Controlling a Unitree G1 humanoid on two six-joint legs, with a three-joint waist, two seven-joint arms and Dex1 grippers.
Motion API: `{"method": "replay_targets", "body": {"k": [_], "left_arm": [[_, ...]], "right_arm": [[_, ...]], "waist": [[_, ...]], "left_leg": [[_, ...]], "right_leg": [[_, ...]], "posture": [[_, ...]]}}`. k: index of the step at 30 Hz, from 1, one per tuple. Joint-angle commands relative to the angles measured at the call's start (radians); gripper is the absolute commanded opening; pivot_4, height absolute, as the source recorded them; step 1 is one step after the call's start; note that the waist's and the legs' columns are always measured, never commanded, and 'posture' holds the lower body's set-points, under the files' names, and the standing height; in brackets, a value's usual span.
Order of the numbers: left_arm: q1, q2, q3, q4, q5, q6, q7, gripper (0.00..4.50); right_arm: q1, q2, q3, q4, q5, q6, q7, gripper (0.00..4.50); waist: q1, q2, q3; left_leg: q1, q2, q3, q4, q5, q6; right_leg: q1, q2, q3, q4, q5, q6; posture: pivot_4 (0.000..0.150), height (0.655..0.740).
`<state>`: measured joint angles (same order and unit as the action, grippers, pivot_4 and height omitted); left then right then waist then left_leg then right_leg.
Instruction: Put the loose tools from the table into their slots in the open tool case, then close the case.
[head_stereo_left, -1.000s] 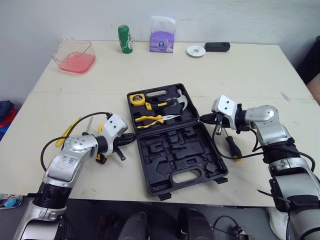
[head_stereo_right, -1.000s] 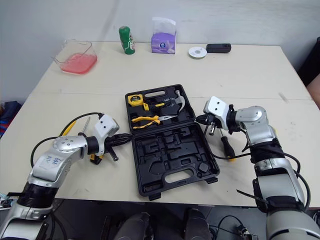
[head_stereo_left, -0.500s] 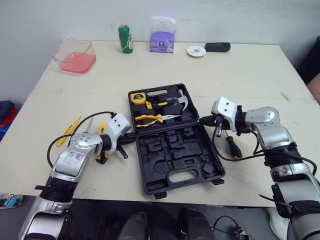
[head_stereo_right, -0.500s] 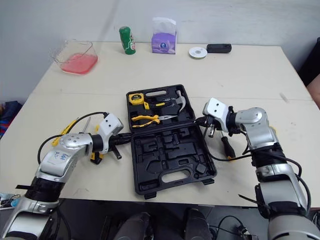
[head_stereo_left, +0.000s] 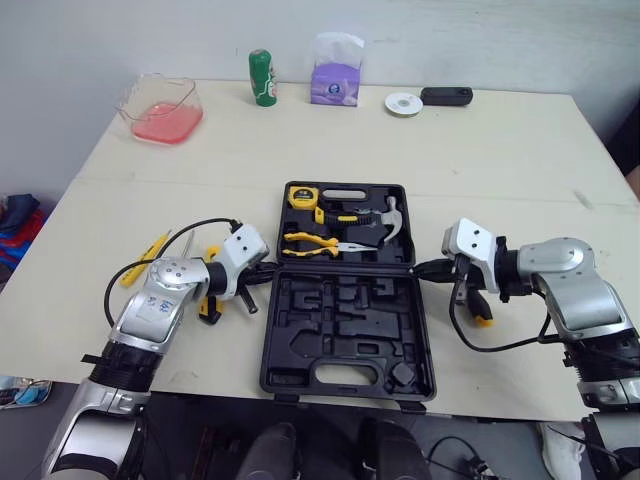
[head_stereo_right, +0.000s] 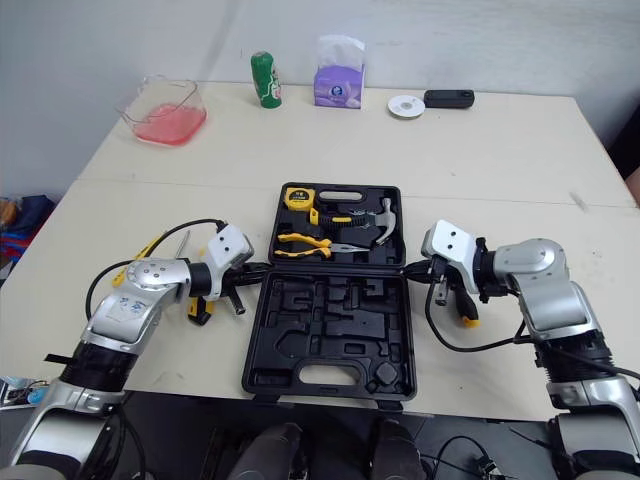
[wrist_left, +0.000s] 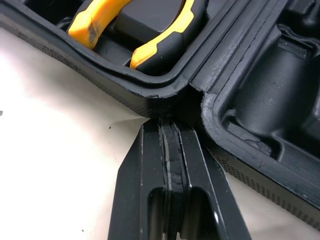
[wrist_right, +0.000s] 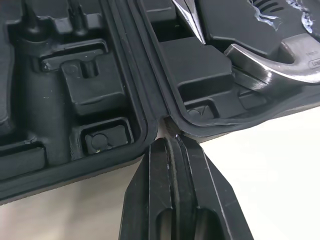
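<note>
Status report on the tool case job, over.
Left gripper and right gripper shut, tips at opposite hinge ends of the tool case. Case open, near half bare. Screwdriver and yellow tool loose outside it.

Screwdriver (head_stereo_left: 481, 308) mostly hidden behind right arm (head_stereo_left: 545, 268), yellow tool (head_stereo_left: 208, 310) partly covered by left arm (head_stereo_left: 165, 295), pliers (wrist_left: 165, 37) and hammer (wrist_right: 275, 62) cut off at wrist-view edges, tape measure (head_stereo_left: 301, 197) markings too small to read.
</note>
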<state>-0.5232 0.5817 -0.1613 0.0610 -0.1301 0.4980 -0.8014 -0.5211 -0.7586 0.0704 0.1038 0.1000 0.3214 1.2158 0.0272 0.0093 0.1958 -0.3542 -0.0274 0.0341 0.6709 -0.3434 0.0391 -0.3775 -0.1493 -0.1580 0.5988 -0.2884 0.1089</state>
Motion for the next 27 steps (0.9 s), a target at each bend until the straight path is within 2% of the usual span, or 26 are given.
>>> {"method": "replay_targets", "body": {"k": [1,6,12,18,24,27], "left_arm": [[-0.044,-0.039,-0.019,0.003,-0.002,-0.053,-0.019,0.0],[-0.043,-0.043,-0.019,0.006,0.006,-0.062,-0.04,0.0],[-0.031,-0.022,-0.002,-0.028,0.008,-0.035,-0.038,0.0],[-0.005,0.09,0.062,-0.095,-0.008,-0.043,-0.091,0.0],[0.102,0.265,0.252,-0.173,-0.108,-0.055,-0.185,0.0],[0.255,0.346,0.459,-0.112,-0.144,-0.132,-0.227,0.0]], "right_arm": [[0.023,0.01,0.005,-0.064,0.027,-0.018,-0.012,0.04],[0.033,0.019,-0.008,-0.02,0.001,-0.076,-0.076,0.04],[0.034,0.01,-0.002,0.007,0.001,-0.104,-0.076,0.04],[0.033,-0.034,-0.046,0.003,0.031,-0.135,-0.045,0.04],[0.075,-0.153,-0.183,-0.019,0.127,-0.161,0.01,0.04],[0.177,-0.24,-0.325,0.009,0.157,-0.222,0.035,0.04]], "waist": [[0.001,0.0,0.0],[0.001,-0.001,0.0],[-0.001,-0.001,0.0],[-0.004,-0.001,0.0],[-0.006,-0.001,0.0],[-0.005,-0.001,0.0]], "left_leg": [[0.0,0.0,0.0,0.0,0.0,0.0],[0.0,0.0,0.0,0.001,0.0,0.0],[0.0,0.0,0.0,0.001,0.0,0.0],[-0.001,0.0,0.0,0.001,0.0,0.0],[0.0,0.001,0.0,0.0,0.0,0.0],[0.0,0.001,-0.001,0.0,0.0,0.0]], "right_leg": [[0.0,0.0,0.0,0.0,0.0,0.0],[0.0,0.0,0.0,0.0,0.0,0.0],[0.0,0.0,0.0,0.0,0.0,0.0],[0.0,0.0,0.0,0.0,0.0,0.0],[0.0,0.0,0.0,-0.001,0.0,0.0],[0.0,0.0,0.0,-0.001,0.0,0.0]], "posture": [[0.15,0.74],[0.15,0.74],[0.15,0.74],[0.15,0.74],[0.15,0.74],[0.15,0.74]]}}
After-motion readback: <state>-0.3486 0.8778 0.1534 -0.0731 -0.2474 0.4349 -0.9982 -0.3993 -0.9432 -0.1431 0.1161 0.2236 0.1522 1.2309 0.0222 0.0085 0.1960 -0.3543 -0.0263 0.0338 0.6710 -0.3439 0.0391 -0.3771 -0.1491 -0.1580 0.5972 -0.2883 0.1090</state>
